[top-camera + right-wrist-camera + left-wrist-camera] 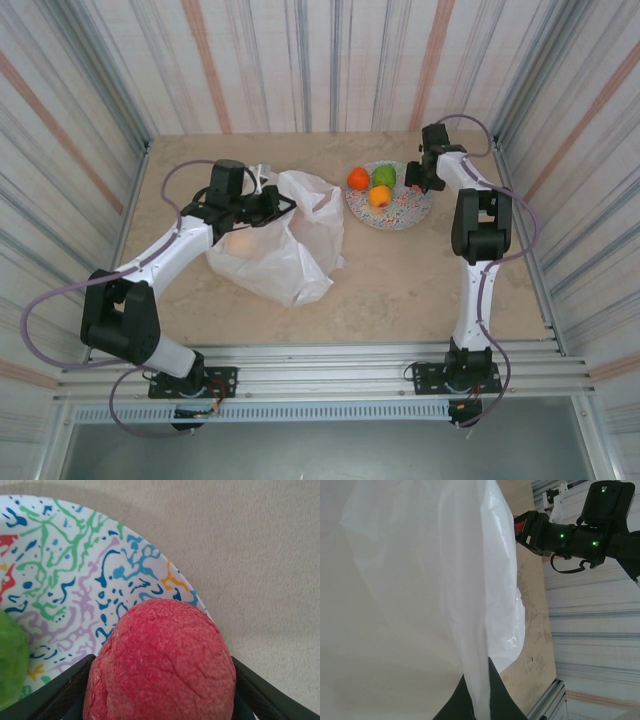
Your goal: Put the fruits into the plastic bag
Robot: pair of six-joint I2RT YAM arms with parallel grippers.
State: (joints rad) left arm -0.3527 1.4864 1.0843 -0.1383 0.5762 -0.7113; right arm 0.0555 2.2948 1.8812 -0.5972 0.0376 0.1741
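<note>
L: left gripper (477, 676) clamping narrow on film of the plastic bag (290, 250) | R: right gripper (162, 657) sitting at the rim of the plate (412, 214), its 2 fingers (60, 695) pressing both sides of the red fruit (160, 645) | 3 others lying together on plate: orange fruit (358, 179), green fruit (384, 176), yellow-orange fruit (379, 196) | bag lying on table (420, 290), left of plate, not touching it
</note>
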